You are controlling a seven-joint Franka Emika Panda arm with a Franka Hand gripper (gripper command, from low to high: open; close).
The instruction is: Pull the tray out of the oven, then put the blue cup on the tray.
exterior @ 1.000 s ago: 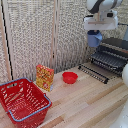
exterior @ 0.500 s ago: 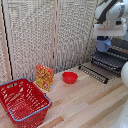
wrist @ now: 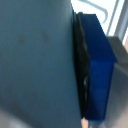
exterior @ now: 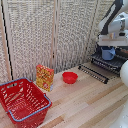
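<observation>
Since the earlier exterior frames, the arm [exterior: 114,22] is being seen lower and nearer the oven [exterior: 116,59], with the blue cup [exterior: 108,52] now being carried under it just above the oven's front.

The wooden desk [exterior: 92,102] is being left largely open across its middle and near edge. At the exterior view's left the red basket [exterior: 22,101] is sitting close to the desk's front edge, with a yellow and red box [exterior: 44,77] standing just behind its far corner. The oven is standing at the exterior view's right against the slatted screen [exterior: 50,30], and the tray [exterior: 95,72] is being shown drawn out in front of it, its bars reaching toward the desk's middle. A shallow red bowl [exterior: 70,77] is resting between the box and the tray's outer edge, apart from both.

In the wrist view the tool [wrist: 85,80] is being seen clenched on the blue cup, one dark pad [wrist: 82,65] being pressed flat against its blue wall. The cup is being held clear of the tray.
</observation>
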